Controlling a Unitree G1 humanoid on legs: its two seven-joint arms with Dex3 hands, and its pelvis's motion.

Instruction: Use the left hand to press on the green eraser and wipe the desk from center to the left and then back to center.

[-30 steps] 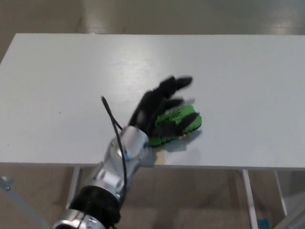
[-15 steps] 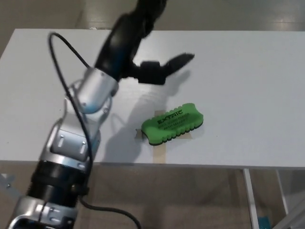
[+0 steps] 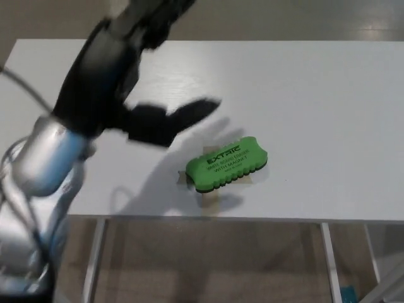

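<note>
One view is given, from the head: the left hand (image 3: 136,95), pressed on the green eraser (image 3: 226,163) a second ago, is now raised clear, fingers spread and empty. The eraser is left near the desk (image 3: 328,95) front edge; wiping is judged finished.

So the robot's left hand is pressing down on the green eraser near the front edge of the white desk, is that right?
Not quite. In the head view the left hand is raised clear of the green eraser, off to its left and not touching it. The rest holds: the eraser lies near the front edge of the white desk.
</note>
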